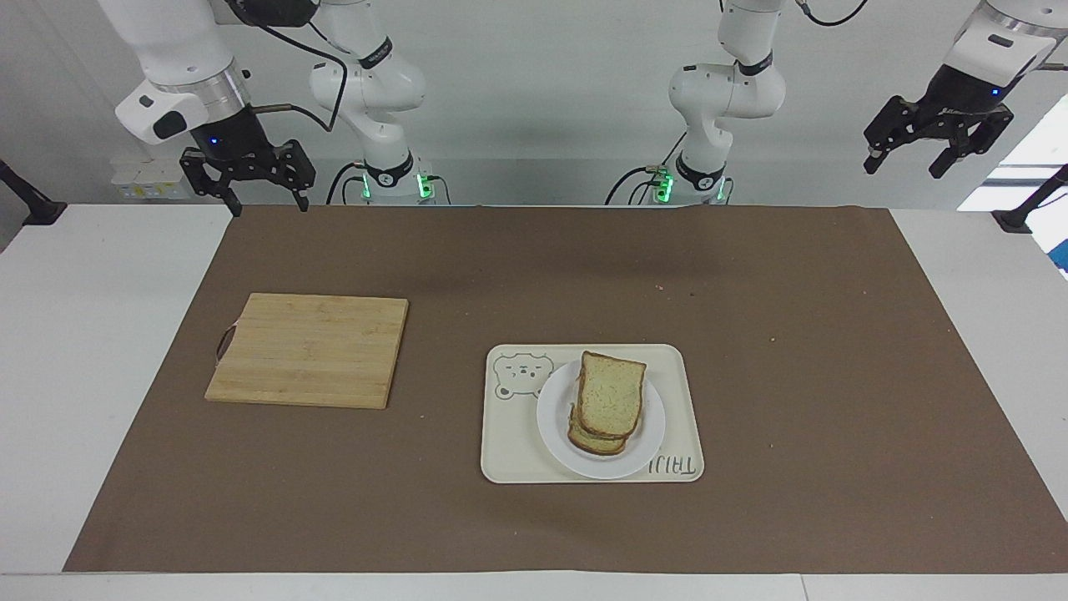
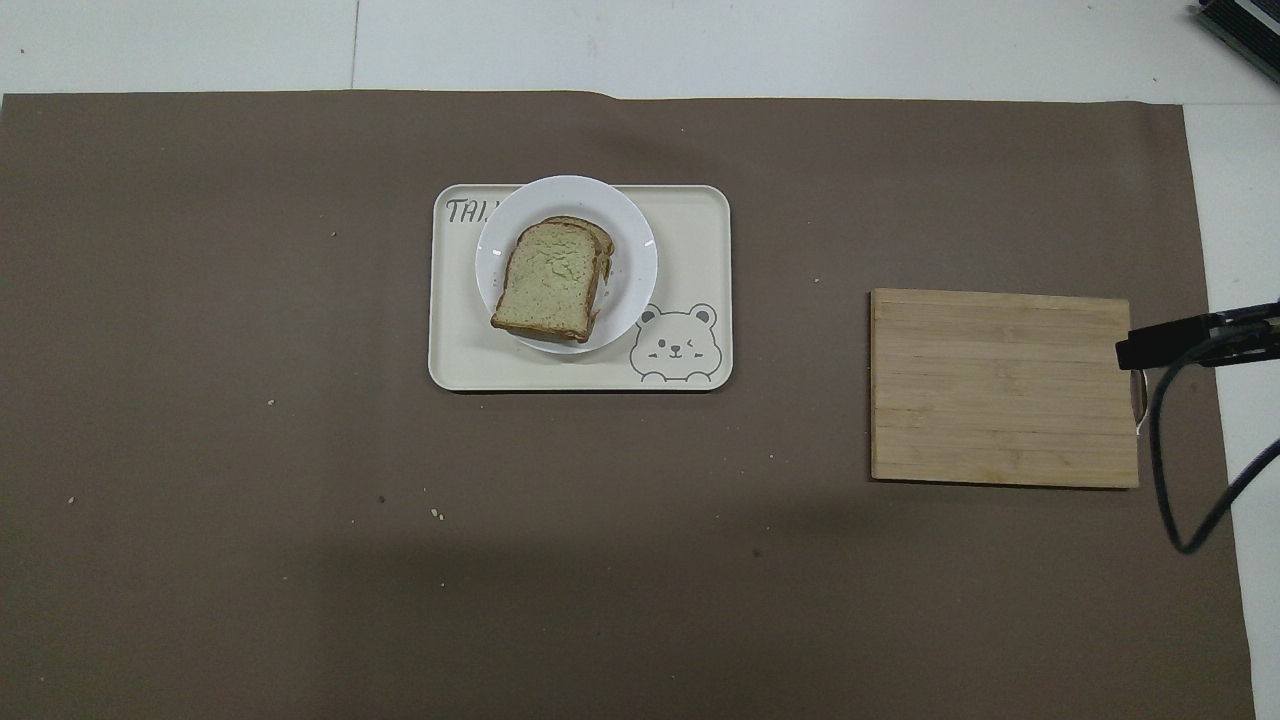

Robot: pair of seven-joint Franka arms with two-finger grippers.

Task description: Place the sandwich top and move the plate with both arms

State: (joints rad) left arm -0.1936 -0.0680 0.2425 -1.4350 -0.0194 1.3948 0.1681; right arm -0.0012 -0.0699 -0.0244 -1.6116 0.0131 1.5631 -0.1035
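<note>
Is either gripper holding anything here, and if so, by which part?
Nothing is held. The left gripper and right gripper are both raised at the robots' end, open and empty. The sandwich top lies on the plate.
</note>
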